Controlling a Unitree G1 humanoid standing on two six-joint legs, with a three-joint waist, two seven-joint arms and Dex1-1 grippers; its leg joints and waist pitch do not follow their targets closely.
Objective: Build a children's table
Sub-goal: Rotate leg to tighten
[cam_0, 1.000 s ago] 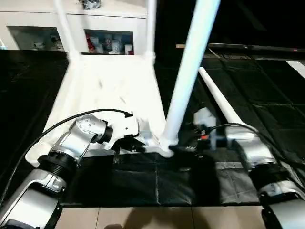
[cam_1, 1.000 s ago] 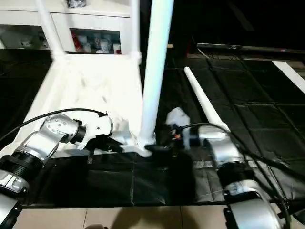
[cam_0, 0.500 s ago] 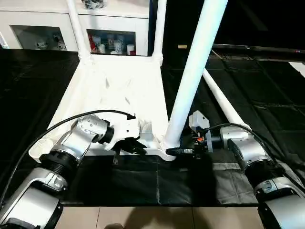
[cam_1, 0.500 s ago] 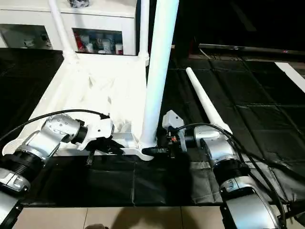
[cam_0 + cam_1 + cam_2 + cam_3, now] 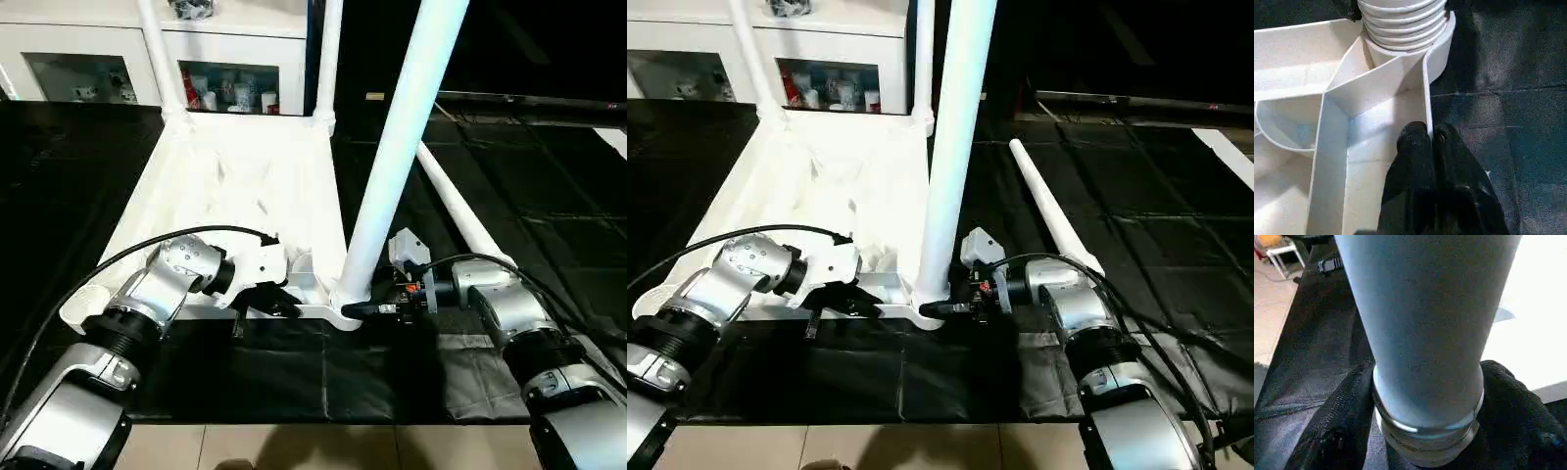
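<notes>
Whole view shifted, table [image 5: 235, 176] apparently unmoved. Right gripper [image 5: 1425, 431] narrowed around upright leg [image 5: 397, 147] base; firm hold uncertain. Left gripper [image 5: 1429, 142] pinched shut on frame wall. Leg tops cropped.

Upturned white table [image 5: 235, 186] on black mat [image 5: 549, 196]; loose leg [image 5: 456, 208] right of table; cabinet [image 5: 88, 59] behind table

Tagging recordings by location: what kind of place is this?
Probably an indoor room set up for assembly work: black mat over tiled floor, a white glass-door cabinet with small items, and the upturned children's table.
</notes>
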